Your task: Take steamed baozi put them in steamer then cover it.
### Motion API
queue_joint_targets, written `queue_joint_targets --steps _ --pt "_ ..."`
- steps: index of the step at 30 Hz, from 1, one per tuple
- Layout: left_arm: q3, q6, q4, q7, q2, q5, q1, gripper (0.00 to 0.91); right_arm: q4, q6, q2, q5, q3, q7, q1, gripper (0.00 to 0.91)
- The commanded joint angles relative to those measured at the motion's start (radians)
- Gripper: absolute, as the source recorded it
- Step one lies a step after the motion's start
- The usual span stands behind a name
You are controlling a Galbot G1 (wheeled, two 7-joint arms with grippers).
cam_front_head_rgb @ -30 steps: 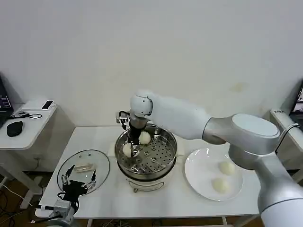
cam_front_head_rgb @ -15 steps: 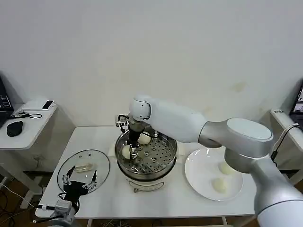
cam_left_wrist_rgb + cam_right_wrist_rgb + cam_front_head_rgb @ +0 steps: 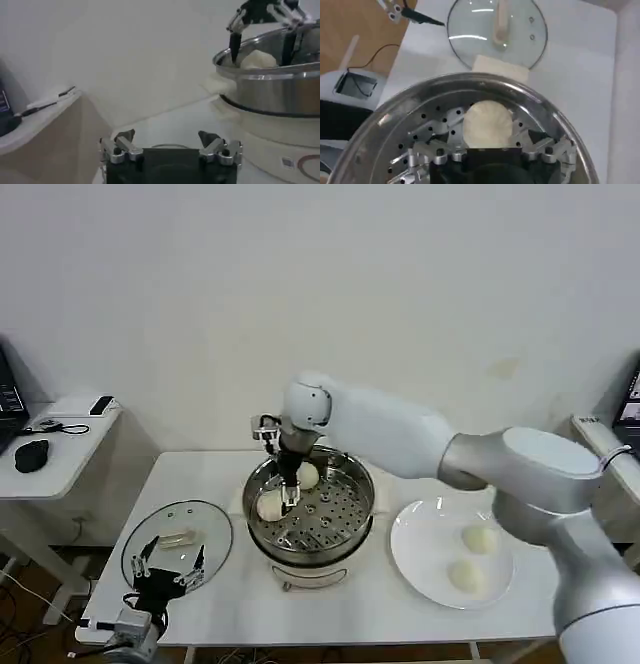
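The steamer [image 3: 345,534] stands mid-table with two steamed baozi on its perforated tray, one at the left [image 3: 267,505] and one farther back [image 3: 308,475]. My right gripper [image 3: 288,490] hangs just above the left one, open. In the right wrist view that baozi [image 3: 487,121] lies on the tray between the spread fingers of my right gripper [image 3: 485,134]. Two more baozi [image 3: 479,539] [image 3: 465,575] lie on the white plate [image 3: 420,559]. My left gripper [image 3: 166,568] waits open at the near rim of the glass lid [image 3: 177,536]; in the left wrist view this gripper [image 3: 166,141] holds nothing.
The glass lid [image 3: 497,30] lies flat left of the steamer [image 3: 395,125], with a pale handle across it. A side desk [image 3: 50,449] with a mouse and cables stands at the far left. The table's front edge runs just below the lid and plate.
My right gripper stayed at the steamer and opened a little wider. The left baozi stays on the tray. The left arm has not moved.
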Motion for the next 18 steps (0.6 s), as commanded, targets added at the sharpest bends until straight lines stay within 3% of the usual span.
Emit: queue_joint_targets --steps 1,5,18 --pt "0.003 0.000 -0.005 -0.001 0.002 -0.004 0.005 0.907 0.280 0.010 -0.314 0.026 -0.003 -0.045 0.095 0.907" --pt "0.008 0.004 -0.006 -0.010 0.000 -0.047 0.007 0.907 0.379 0.018 -0.485 0.036 -0.023 -0.061 0.161 0.907" --pt "0.022 0.007 -0.038 -0.018 -0.012 -0.036 0.034 0.907 0.542 0.065 -0.790 -0.075 -0.108 -0.092 0.114 0.907"
